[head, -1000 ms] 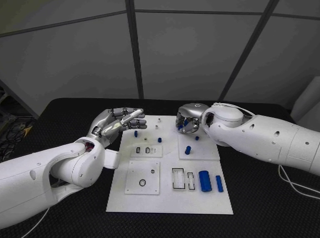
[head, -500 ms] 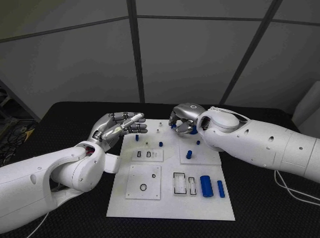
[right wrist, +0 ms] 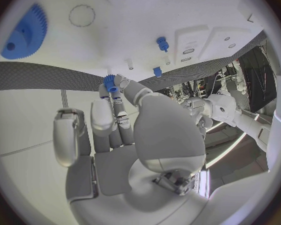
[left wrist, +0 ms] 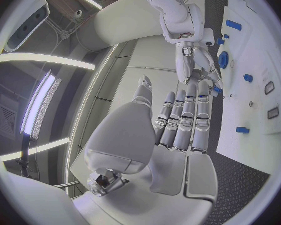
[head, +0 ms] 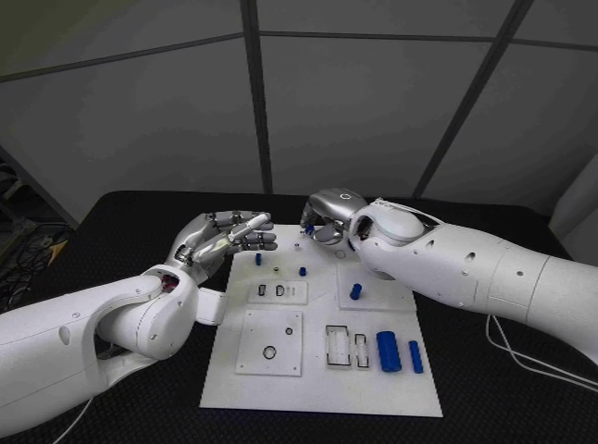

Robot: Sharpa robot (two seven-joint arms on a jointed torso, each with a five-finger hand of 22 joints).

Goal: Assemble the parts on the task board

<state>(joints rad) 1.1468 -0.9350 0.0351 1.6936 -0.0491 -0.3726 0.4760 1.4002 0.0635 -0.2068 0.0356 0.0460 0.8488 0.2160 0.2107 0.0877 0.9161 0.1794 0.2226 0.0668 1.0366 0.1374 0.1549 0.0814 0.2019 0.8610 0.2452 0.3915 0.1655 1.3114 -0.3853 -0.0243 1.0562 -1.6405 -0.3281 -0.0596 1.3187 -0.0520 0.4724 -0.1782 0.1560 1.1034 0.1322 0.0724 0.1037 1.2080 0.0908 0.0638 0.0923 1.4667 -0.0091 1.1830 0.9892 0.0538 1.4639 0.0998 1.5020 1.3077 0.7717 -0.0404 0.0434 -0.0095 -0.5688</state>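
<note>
Over the far edge of the white task board [head: 320, 370], the right robot hand [head: 325, 222] pinches a small blue part [right wrist: 109, 82], apparently carrying it for insertion, while the left robot hand [head: 230, 233] hovers empty, fingers loosely apart.

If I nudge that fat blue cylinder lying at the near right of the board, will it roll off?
The fat blue cylinder lies on its side on the flat white board, so a sideways nudge would probably roll it. The thinner blue cylinder beside it might stop a roll that way. It looks like smooth plastic: likely light, stiff, and somewhat slippery.
</note>
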